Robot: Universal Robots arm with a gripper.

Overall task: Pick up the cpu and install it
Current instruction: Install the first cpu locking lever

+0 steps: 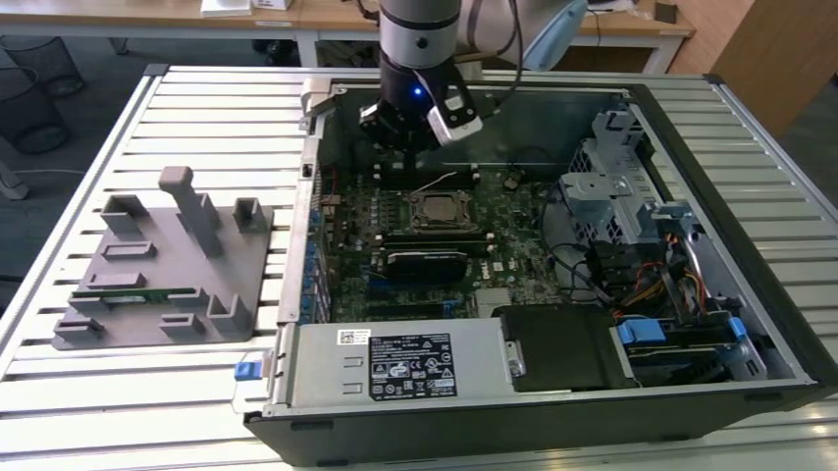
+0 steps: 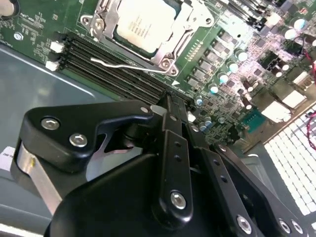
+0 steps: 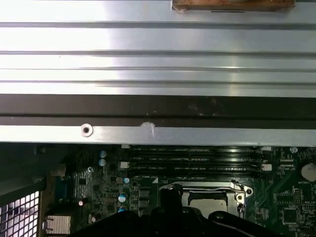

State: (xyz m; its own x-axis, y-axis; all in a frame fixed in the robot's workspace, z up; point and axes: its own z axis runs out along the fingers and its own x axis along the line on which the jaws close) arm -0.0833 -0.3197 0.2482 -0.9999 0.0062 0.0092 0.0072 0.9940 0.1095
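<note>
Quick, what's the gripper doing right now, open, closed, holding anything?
Gripper: closed, holding nothing; it hangs above the motherboard, near the cpu seated in its socket.

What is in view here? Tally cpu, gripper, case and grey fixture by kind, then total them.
cpu: 1
gripper: 1
case: 1
grey fixture: 1
Total: 4

Silver-grey cylindrical arm (image 1: pixel 419 34), blue LED lit, black cable; matte black linkage tool (image 2: pixel 170 163) with silver screws.
</note>
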